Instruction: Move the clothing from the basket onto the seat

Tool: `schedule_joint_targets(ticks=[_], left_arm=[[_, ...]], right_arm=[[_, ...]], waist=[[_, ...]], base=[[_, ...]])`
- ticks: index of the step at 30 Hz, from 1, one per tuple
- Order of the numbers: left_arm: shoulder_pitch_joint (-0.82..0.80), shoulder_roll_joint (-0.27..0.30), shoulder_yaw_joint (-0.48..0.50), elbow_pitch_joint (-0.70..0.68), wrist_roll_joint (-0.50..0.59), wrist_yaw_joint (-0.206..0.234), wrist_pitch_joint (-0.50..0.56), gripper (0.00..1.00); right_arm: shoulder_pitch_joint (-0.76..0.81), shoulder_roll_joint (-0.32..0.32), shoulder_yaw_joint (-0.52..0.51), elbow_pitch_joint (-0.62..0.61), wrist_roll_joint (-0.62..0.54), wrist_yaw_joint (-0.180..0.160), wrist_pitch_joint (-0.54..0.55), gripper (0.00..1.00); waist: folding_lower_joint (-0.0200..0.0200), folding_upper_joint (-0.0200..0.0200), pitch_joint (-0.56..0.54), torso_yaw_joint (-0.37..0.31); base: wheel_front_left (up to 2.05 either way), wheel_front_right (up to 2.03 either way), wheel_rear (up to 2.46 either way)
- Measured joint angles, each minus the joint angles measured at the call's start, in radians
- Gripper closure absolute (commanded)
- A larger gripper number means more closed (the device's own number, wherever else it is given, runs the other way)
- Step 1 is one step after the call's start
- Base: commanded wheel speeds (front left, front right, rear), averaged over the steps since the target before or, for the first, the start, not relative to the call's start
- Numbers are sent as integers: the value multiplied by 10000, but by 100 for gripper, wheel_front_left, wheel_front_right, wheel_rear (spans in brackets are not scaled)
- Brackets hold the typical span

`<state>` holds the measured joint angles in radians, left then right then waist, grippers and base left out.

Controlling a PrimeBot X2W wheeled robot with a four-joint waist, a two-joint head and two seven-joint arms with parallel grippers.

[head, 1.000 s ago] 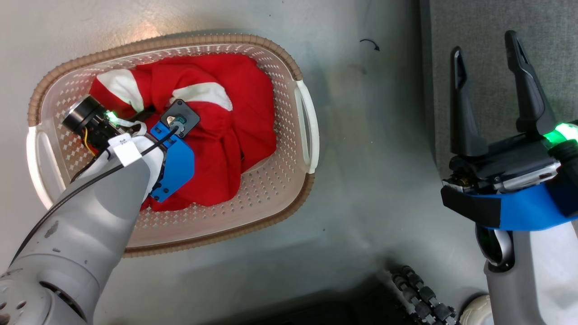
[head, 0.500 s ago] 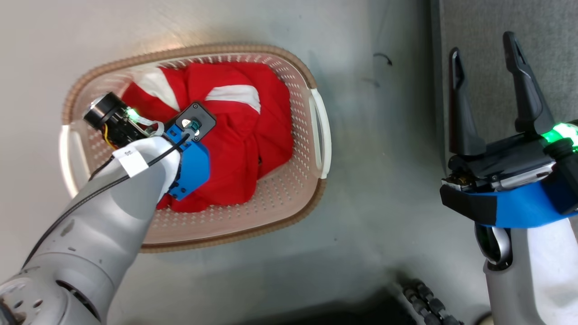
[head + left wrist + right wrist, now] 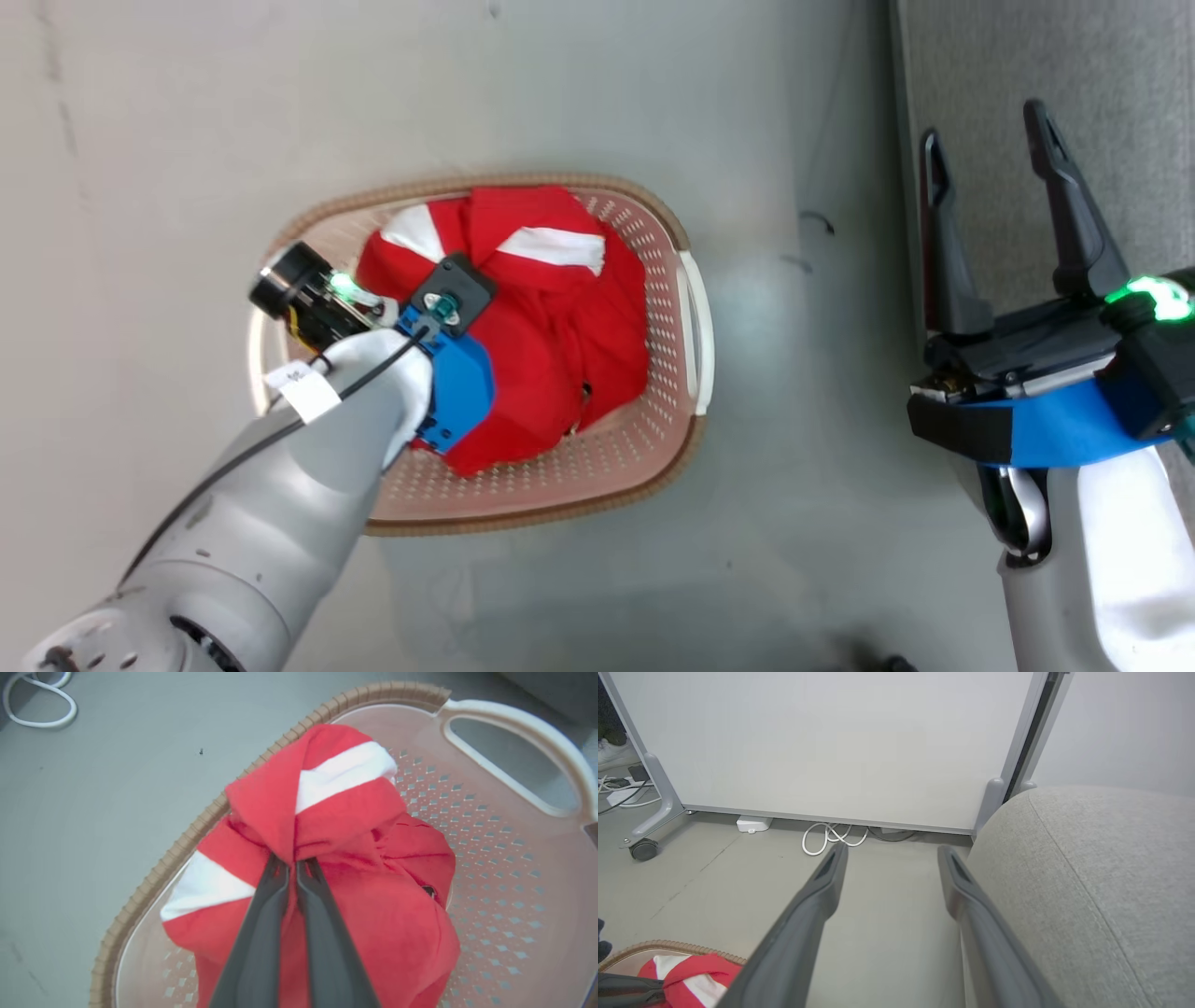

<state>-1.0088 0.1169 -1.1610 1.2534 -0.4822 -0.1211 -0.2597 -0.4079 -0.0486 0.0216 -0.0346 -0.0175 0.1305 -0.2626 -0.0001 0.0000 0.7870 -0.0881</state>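
1. Leave right end effector (image 3: pixel 982 126) spread and empty, near right, beside the seat (image 3: pixel 1087 868).
2. Lift straight up with left end effector (image 3: pixel 293 863), pinching a bunched fold of clothing (image 3: pixel 373 905), until clear of the basket (image 3: pixel 579 471) rim.
3. Bright red, broad white bands, crumpled; heaped inside the basket, left of the seat.

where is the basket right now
In the head view the basket sits on the floor left of centre, well left of the seat, holding the red clothing that the left gripper pinches.
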Motion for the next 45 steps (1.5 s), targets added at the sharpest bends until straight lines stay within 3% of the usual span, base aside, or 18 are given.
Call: schedule_joint_targets(ticks=[13,23,34,45], left_arm=[[1504,518,1528,-2748,25,633,-19,100],[2538,719,3338,-4786,566,851,-19,100],[3058,571,4959,-6307,1070,571,-19,100],[3009,309,5308,-7078,1312,174,-19,100]], right_arm=[[741,0,-136,445,-50,0,0,0],[1366,2,-119,861,48,0,0,0],[1974,2,13,1147,339,0,-2,0],[2567,0,-12,1298,472,0,-2,0]], waist=[[-1,0,-2084,532],[-2,1,-3771,741],[-1,1,-5398,746],[-1,1,-6466,815]], base=[[0,0,0],[0,0,0],[0,0,0],[0,0,0]])
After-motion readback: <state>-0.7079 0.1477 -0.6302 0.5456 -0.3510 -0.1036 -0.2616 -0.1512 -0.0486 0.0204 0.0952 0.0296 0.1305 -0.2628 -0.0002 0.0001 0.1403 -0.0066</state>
